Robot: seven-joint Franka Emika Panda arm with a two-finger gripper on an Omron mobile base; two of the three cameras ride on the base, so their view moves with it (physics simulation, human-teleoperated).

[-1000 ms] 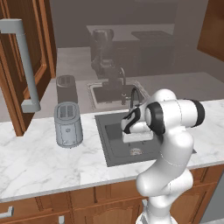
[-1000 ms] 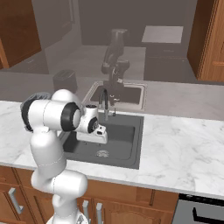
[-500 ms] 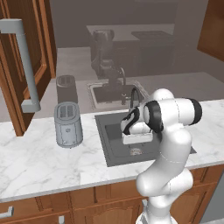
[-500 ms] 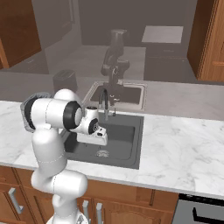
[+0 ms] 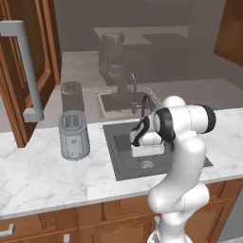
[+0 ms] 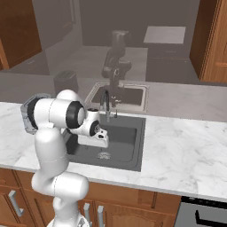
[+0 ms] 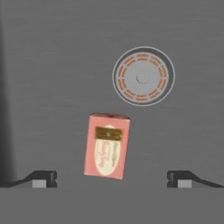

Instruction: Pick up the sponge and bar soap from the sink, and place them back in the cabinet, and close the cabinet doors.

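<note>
- Toaster [image 5: 74, 135] — on the marble counter [image 5: 42, 171], left of the basin; not part of this step.
- Bar soap [image 7: 106, 145] — flat on the floor of the sink [image 7: 52, 78], just beside the round drain [image 7: 143, 77]; slightly skewed between the fingertips.
- Gripper [image 7: 111, 179] — jaws spread wide, nothing held, poised over the soap.
- Advice — lower straight down, square the wrist to the soap's narrow sides, close only once the tips straddle it.

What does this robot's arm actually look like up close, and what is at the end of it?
The arm is glossy white, built of rounded tube sections with dark bands at the joints. It ends in a boxy white hand, the gripper, with two small dark finger tips.
</note>
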